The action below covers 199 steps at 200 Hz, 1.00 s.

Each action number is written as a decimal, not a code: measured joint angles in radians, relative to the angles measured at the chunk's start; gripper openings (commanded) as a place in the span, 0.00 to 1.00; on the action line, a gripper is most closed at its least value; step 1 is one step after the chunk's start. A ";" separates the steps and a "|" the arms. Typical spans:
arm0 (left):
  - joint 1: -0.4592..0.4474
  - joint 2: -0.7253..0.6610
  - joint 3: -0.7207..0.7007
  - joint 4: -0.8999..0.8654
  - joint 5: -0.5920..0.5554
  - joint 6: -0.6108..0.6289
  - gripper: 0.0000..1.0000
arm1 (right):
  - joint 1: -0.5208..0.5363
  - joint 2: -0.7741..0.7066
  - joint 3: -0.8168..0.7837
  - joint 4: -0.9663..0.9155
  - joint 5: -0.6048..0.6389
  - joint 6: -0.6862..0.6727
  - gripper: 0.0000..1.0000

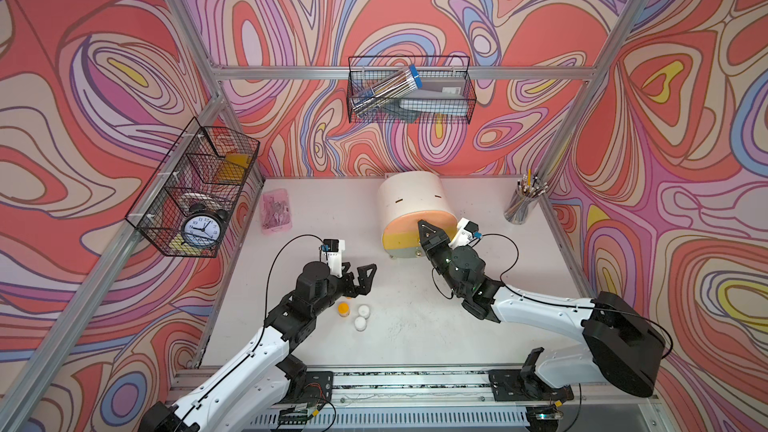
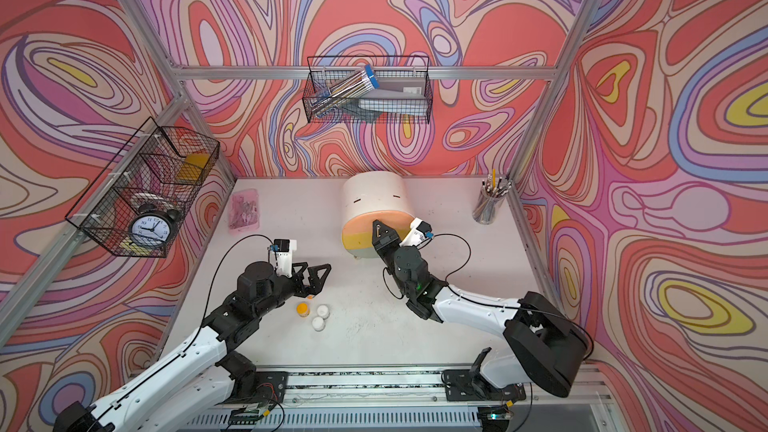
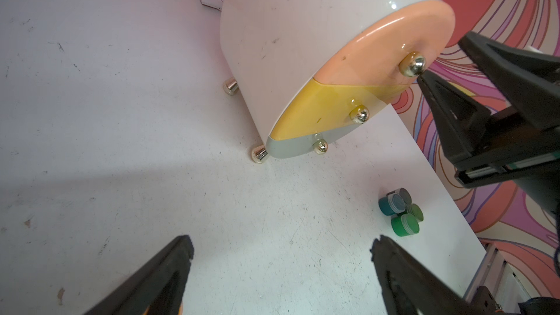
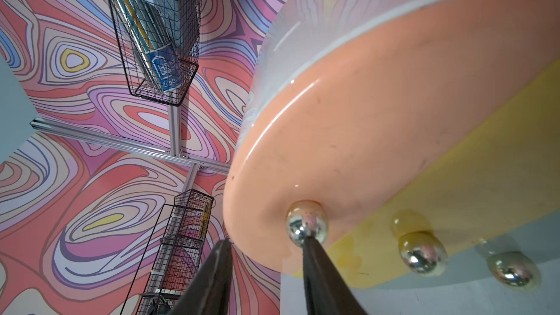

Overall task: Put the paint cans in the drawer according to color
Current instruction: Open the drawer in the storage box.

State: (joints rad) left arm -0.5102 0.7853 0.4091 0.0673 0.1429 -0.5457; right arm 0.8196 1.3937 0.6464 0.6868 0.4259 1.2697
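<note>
The drawer [image 1: 409,201] is a cream chest with peach, yellow and grey-green fronts, standing mid-table in both top views. My right gripper [image 4: 264,239] is open at the peach front: one fingertip [image 4: 306,239] touches the gold knob [image 4: 306,225], the other hangs free beside the chest. Nothing sits between the jaws. My left gripper [image 1: 362,274] is open and empty above the table. Just near of it stand an orange-lidded paint can [image 1: 343,308] and two white ones [image 1: 364,310] [image 1: 360,323]. Several green and teal cans [image 3: 400,210] show only in the left wrist view, clustered near the table's right edge.
A clear cup of pencils [image 1: 521,203] stands at the back right and a pink box [image 1: 276,209] at the back left. A wire basket with a clock [image 1: 195,201] hangs on the left frame, another basket [image 1: 409,91] on the back rail.
</note>
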 measured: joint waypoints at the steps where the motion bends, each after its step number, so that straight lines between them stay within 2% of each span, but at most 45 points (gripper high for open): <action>1: 0.000 0.000 0.000 0.000 0.000 0.000 0.99 | 0.000 0.000 0.000 -0.001 0.000 0.001 0.41; 199: -0.001 -0.018 0.000 -0.002 -0.005 0.000 0.99 | -0.019 0.060 0.042 -0.043 0.004 0.016 0.32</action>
State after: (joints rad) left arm -0.5110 0.7670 0.4091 0.0658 0.1383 -0.5457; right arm 0.8001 1.4532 0.6884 0.6434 0.4297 1.2854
